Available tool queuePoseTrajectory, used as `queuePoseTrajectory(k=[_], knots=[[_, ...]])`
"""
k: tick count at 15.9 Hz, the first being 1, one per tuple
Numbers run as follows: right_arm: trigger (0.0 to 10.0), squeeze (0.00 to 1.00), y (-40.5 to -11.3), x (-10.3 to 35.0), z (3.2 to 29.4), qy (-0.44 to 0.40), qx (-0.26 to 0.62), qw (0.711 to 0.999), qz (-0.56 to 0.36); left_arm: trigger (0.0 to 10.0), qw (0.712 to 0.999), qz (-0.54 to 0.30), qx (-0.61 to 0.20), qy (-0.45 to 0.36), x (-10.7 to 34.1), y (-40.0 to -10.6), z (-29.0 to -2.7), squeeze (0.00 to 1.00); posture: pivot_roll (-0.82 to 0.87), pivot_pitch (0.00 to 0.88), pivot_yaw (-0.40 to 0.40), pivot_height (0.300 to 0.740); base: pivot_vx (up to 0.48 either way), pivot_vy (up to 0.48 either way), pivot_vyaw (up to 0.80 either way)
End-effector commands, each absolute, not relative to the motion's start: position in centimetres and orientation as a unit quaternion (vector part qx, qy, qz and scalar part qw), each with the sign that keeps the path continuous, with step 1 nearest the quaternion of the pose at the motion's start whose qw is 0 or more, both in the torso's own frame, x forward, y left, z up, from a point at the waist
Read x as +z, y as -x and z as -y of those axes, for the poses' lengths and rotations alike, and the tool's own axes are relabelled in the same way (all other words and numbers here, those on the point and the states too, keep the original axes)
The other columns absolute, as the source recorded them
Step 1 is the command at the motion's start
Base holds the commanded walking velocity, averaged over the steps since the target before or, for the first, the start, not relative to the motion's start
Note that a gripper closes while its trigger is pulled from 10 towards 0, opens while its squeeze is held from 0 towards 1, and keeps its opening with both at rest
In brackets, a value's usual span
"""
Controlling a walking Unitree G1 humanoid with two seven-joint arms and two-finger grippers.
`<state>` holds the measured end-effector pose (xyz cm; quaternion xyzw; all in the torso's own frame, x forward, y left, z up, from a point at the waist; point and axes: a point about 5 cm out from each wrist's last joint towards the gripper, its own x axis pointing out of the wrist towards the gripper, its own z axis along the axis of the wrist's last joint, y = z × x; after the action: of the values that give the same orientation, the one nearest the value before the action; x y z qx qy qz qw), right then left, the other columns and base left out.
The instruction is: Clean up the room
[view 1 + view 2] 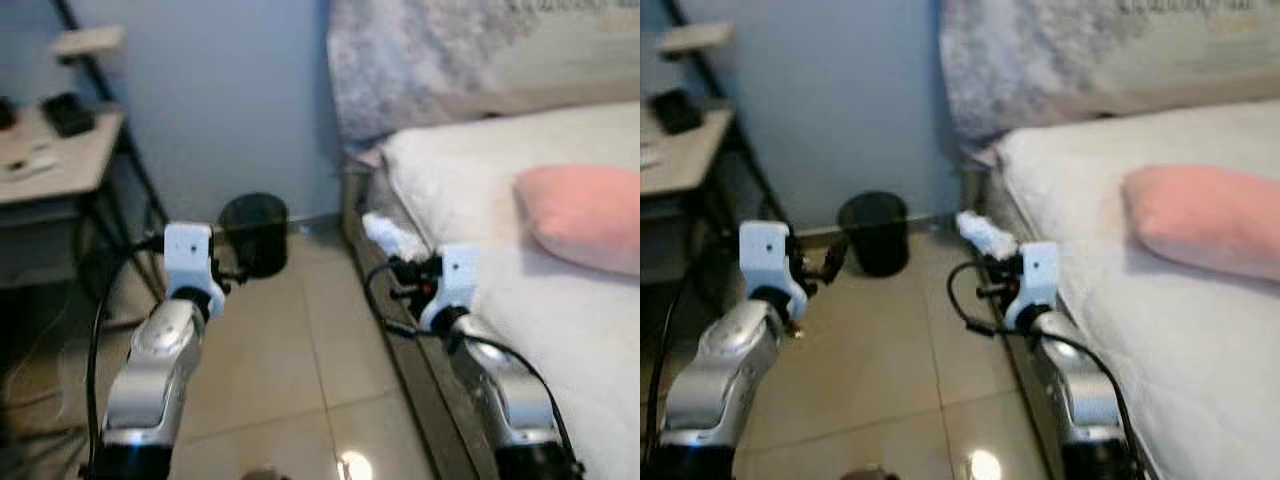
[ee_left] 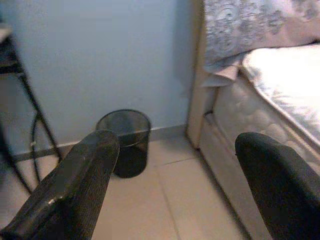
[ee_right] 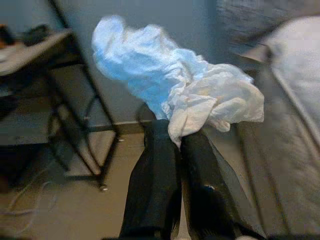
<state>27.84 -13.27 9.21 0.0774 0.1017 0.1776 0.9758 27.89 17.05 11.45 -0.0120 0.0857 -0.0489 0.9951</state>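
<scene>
A crumpled white and pale blue tissue wad (image 3: 175, 85) sits pinched between the black fingers (image 3: 155, 175) of my right gripper (image 1: 992, 262), which is shut on it beside the bed's edge; the wad (image 1: 985, 234) shows there too. A black mesh waste bin (image 1: 254, 233) stands on the tiled floor against the blue wall, ahead and left of that gripper. My left gripper (image 1: 235, 268) is held out low in front of the bin (image 2: 124, 141), its fingers (image 2: 80, 185) spread wide open with nothing between them.
A bed with a white mattress (image 1: 480, 190), a pink pillow (image 1: 585, 215) and a patterned cloth over the headboard fills the right. A desk on black metal legs (image 1: 60, 150) stands at the left, with cables on the floor below. Beige tiles (image 1: 300, 370) lie between.
</scene>
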Motion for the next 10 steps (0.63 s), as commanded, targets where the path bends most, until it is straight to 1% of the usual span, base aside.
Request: queuePoseTrajectory(k=[1, 2, 3, 5, 7, 9, 10], knots=[[10.0, 0.0, -27.5, 9.4, 13.0, -0.077, 0.189, 0.974, -0.097, 10.0, 0.996, -0.071, -0.056, 0.003, 12.0, -27.7, -17.1, 0.0, -0.04, 0.0, 0.049, 0.74, 0.0, 0.0, 0.8], [10.0, 0.0, -27.2, 8.9, 12.9, -0.081, 0.183, 0.974, -0.103, 10.0, 0.994, -0.069, -0.079, -0.006, 11.8, -27.3, -16.9, 0.0, -0.04, 0.0, 0.046, 0.74, 0.292, 0.0, 0.8], [10.0, 0.0, -27.1, 8.7, 12.9, -0.116, 0.176, 0.972, -0.106, 10.0, 0.992, -0.072, -0.097, -0.022, 11.6, -27.1, -16.7, 0.0, -0.04, 0.0, 0.043, 0.74, 0.296, 0.0, 0.8], [10.0, 0.0, -27.0, 8.4, 13.0, -0.109, 0.171, 0.973, -0.106, 10.0, 0.993, -0.078, -0.08, -0.028, 10.9, -26.9, -17.3, 0.0, -0.04, 0.0, 0.047, 0.74, 0.304, 0.0, 0.8], [10.0, 0.0, -27.3, 8.8, 13.6, -0.126, 0.136, 0.979, -0.087, 10.0, 0.995, -0.076, -0.057, -0.018, 10.4, -26.9, -18.3, 0.0, -0.04, 0.0, 0.043, 0.74, 0.322, 0.0, 0.0], [10.0, 0.0, -27.7, 8.9, 14.4, -0.123, 0.099, 0.986, -0.054, 10.0, 0.995, -0.07, -0.066, -0.013, 10.0, -26.7, -18.3, 0.0, -0.03, 0.0, 0.035, 0.74, 0.324, 0.0, 0.0], [10.0, 0.0, -27.9, 8.3, 14.8, -0.124, 0.083, 0.987, -0.055, 10.0, 0.995, -0.073, -0.067, -0.008, 9.6, -26.6, -18.3, 0.0, -0.02, 0.0, 0.032, 0.74, 0.326, 0.0, 0.0]])
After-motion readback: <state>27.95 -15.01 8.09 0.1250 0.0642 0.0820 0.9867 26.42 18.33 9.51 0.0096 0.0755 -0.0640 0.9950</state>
